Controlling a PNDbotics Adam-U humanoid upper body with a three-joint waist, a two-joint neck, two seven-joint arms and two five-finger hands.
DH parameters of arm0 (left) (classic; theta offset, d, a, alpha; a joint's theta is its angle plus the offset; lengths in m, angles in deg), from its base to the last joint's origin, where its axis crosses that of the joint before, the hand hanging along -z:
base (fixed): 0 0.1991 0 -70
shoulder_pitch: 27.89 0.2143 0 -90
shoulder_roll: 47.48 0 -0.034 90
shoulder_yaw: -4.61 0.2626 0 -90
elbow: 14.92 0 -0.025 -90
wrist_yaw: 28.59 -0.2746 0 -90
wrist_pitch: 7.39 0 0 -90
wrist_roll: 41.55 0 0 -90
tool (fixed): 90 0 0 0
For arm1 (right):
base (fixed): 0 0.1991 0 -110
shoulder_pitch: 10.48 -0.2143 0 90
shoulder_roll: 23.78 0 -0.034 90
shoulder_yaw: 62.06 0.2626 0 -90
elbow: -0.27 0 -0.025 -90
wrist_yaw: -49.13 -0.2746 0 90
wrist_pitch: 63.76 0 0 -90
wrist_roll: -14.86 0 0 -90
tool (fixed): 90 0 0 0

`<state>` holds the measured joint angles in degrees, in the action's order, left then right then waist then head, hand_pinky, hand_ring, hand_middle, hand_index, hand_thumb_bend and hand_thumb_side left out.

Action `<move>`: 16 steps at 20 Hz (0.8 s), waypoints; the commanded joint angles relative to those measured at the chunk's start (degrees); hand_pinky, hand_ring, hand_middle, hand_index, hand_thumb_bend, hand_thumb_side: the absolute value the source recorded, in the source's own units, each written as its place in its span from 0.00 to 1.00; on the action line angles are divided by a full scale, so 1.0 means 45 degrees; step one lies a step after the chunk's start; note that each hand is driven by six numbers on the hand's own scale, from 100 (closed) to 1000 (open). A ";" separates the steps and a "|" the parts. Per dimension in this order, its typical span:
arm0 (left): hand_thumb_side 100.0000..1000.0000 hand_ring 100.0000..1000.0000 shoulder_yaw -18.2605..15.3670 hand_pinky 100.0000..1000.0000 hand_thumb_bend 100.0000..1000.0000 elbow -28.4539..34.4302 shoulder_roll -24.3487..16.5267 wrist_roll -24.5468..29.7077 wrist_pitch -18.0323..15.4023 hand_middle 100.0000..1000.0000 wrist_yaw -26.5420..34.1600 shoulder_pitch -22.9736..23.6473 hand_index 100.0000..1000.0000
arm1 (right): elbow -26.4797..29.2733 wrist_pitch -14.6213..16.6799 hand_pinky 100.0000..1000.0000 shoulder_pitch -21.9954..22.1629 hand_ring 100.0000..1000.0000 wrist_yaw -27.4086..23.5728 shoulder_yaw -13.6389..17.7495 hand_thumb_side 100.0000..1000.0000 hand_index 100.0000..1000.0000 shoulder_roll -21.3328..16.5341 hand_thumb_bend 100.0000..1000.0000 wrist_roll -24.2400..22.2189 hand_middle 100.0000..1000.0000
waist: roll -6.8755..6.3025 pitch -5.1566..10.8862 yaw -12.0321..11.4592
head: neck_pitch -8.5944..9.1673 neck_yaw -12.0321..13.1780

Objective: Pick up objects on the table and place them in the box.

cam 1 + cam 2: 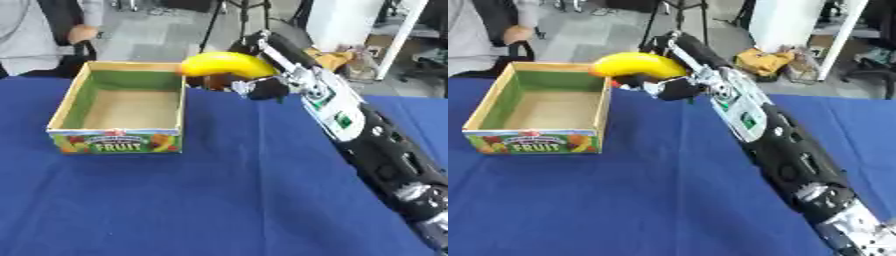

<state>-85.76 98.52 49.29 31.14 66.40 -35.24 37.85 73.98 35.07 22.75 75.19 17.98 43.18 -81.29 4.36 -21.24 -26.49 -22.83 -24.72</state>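
Note:
A yellow banana (pixel 226 64) hangs in the air at the far right corner of the cardboard fruit box (pixel 117 140), just outside its right wall. My right hand (pixel 259 88) is curled round the banana from below and behind, its arm reaching in from the lower right. The box stands open on the blue table, its green-lined inside showing only a bare brown floor. My left hand shows in neither view.
The blue cloth (pixel 219 200) covers the whole table. My right arm (pixel 376 150) crosses the right side of the table diagonally. Beyond the far edge are a seated person, tripod legs and a yellow bag (pixel 763 61) on the floor.

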 commanded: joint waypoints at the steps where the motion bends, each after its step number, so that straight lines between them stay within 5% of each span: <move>1: 0.90 0.57 -0.0042 0.46 0.00 0.0255 -0.0362 0.0035 -0.0008 0.65 -0.0027 -0.0183 0.85 | -0.0101 0.0008 0.66 -0.0472 0.76 0.0059 0.0119 0.22 0.53 -0.0376 0.03 0.0148 0.36 | -0.0026 0.0155 -0.0140 | 0.0297 -0.0266; 16: 0.90 0.56 -0.0090 0.46 0.00 0.0255 -0.0548 -0.0012 0.0022 0.65 0.0095 -0.0423 0.85 | -0.0554 0.0307 0.65 -0.1253 0.75 0.0716 0.0156 0.23 0.52 -0.0536 0.01 0.0749 0.36 | 0.0335 -0.0574 -0.1031 | 0.1002 -0.1161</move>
<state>-85.77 98.52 48.47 31.20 66.51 -35.04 36.60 71.25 36.37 18.48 78.07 18.01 43.07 -78.42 6.28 -25.10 -31.16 -19.36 -29.50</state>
